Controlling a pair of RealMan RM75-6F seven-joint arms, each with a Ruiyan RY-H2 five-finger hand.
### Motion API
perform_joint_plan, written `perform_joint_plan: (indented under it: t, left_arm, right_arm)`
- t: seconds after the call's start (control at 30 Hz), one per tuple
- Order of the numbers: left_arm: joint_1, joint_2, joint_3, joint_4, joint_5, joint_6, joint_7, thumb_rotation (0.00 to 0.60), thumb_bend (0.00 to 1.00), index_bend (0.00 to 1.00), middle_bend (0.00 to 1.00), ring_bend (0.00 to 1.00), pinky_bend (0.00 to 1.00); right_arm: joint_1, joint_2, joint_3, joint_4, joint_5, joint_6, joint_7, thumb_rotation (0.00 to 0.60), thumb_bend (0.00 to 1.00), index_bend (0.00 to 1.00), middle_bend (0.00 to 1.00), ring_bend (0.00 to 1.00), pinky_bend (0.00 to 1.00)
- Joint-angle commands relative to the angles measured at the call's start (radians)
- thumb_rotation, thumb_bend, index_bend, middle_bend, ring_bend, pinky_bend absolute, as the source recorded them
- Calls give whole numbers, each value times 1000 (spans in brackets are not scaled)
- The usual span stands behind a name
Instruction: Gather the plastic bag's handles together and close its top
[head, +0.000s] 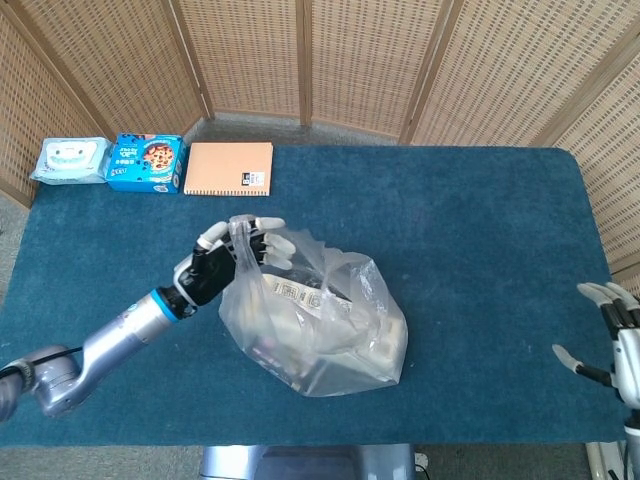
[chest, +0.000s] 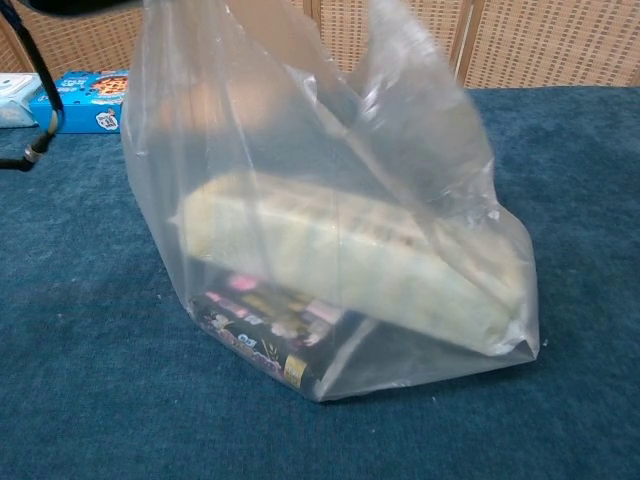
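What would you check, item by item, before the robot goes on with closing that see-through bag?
1. Left hand has hold of the plastic bag at its upper left edge: ok.
2. Both handles gathered in that hand: cannot tell; the film is too clear to separate them.
3. Bag top closed: not ok; it gapes open in the chest view.
4. Right hand ready to help: not ok; it sits open at the table's far right edge, away from the bag.
5. Contents settled: ok; the pale package and dark packet lie at the bottom.
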Motion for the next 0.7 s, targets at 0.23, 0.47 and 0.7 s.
perform_joint_plan:
  t: [0.23, 0.47, 0.7]
  left_arm:
    - [20, 73, 11, -55, 59, 36, -2, 0, 326, 176, 323, 274, 258]
    - [10, 80, 16, -64, 75, 33, -10, 0, 326, 176, 323, 275, 258]
    - [-9, 76, 6, -68, 73, 22, -8, 0, 326, 176, 323, 275, 258]
  right_arm:
    - [127, -93, 47, 74, -42, -71, 54, 546, 110, 189, 229, 160, 156]
    - [205, -162, 71, 124, -56, -98, 73, 545, 102, 189, 228, 160, 155]
    - [241, -198, 73, 148, -54, -108, 85, 545, 99, 189, 228, 160, 155]
